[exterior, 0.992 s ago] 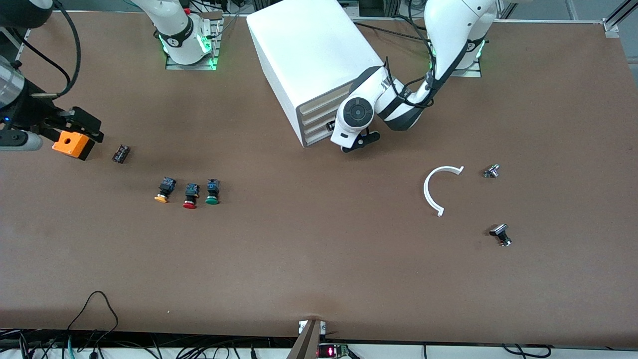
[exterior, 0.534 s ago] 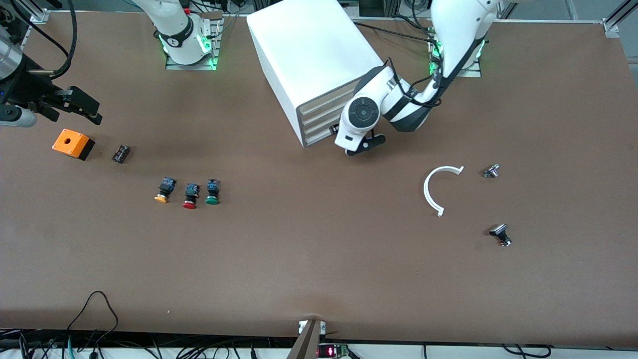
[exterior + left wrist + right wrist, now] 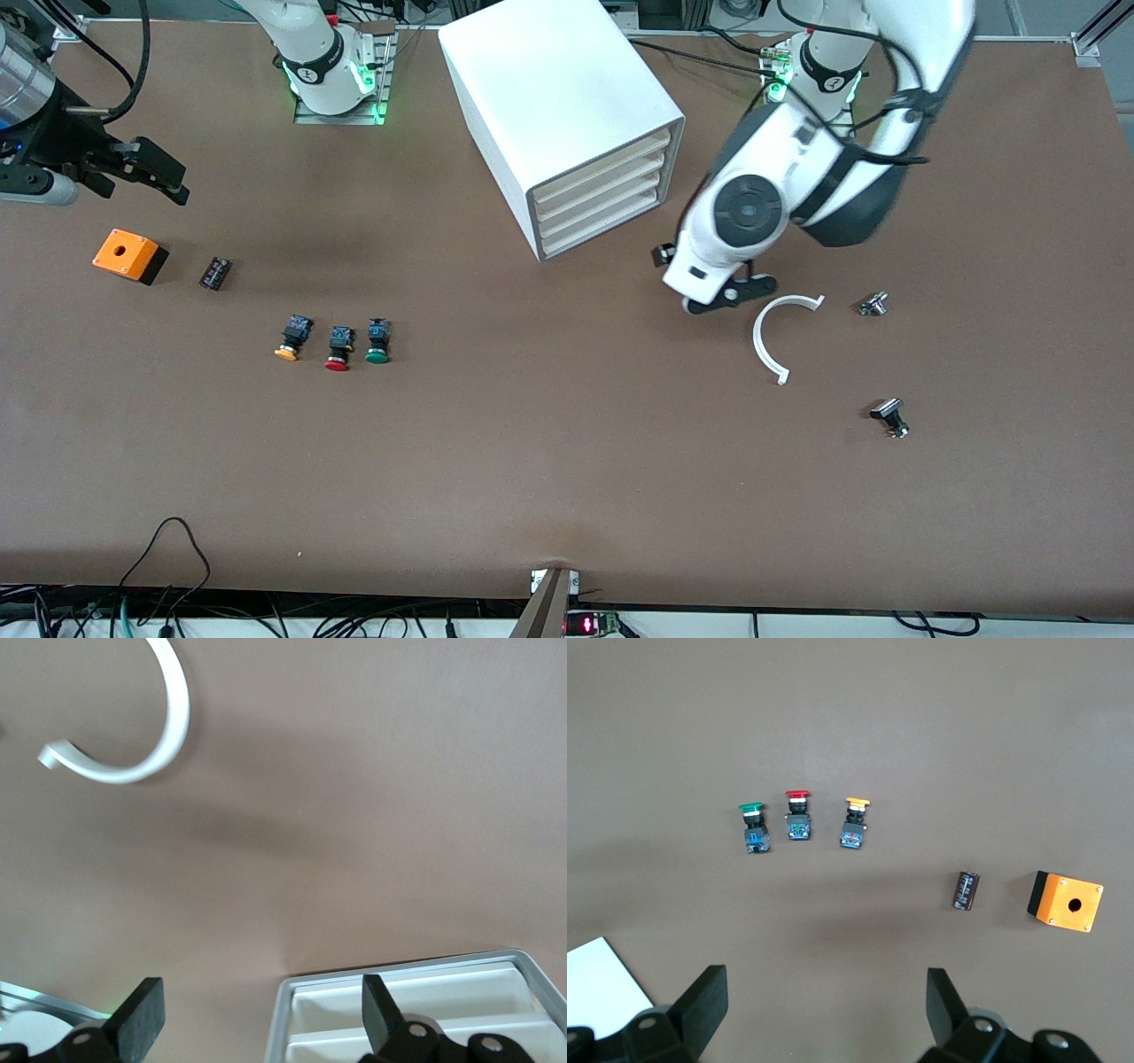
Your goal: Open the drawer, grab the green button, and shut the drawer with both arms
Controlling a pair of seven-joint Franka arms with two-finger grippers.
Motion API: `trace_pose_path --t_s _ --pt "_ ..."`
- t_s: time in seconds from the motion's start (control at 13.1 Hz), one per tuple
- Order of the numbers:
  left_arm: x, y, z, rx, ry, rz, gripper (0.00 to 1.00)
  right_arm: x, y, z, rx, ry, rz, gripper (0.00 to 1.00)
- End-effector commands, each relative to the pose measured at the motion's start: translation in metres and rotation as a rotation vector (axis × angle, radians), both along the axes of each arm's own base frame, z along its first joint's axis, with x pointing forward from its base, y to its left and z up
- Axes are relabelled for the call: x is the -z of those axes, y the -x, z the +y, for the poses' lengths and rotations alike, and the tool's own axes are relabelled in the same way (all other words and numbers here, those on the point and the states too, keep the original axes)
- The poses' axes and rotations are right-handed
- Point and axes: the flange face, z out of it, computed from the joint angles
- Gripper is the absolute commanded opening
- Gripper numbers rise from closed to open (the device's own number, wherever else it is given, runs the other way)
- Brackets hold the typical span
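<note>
Left end effector (image 3: pixel 257 1028): fingers spread wide, nothing between them, up in the air over bare counter (image 3: pixel 567 478) between the white cabinet (image 3: pixel 558 115) and the white C-shaped strip (image 3: pixel 772 337). In the left wrist view the strip lies ahead of the fingertips, and the cabinet's drawer face sits just beside one finger without touching it.

Drawers (image 3: pixel 602 199): all four fronts flush with the cabinet face, none pulled out.

Right end effector (image 3: pixel 824 1014): released, fingers apart and empty, raised above the counter at the right arm's end. Orange box (image 3: pixel 129 256) with a round hole in its top rests on the counter below it and toward the front camera, clear of the fingers. Small black cylinder (image 3: pixel 214 273) lies beside the box.

Green-capped button (image 3: pixel 377 342): on the counter, well apart from both end effectors, last in a row of three. Red-capped button (image 3: pixel 338 348) just beside it, orange-capped button (image 3: pixel 292 338) next. In the right wrist view the row sits ahead of the open fingers.

Two small metal-and-black parts (image 3: pixel 889 417) lie near the strip, at the left arm's end.
</note>
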Motion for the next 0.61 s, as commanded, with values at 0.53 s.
trace_pose_path --t_s 0.53 --pt "-0.193 -0.032 0.126 0.280 0.101 -0.077 0.98 -0.005 0.006 -0.015 -0.045 0.012 -0.032 0.99"
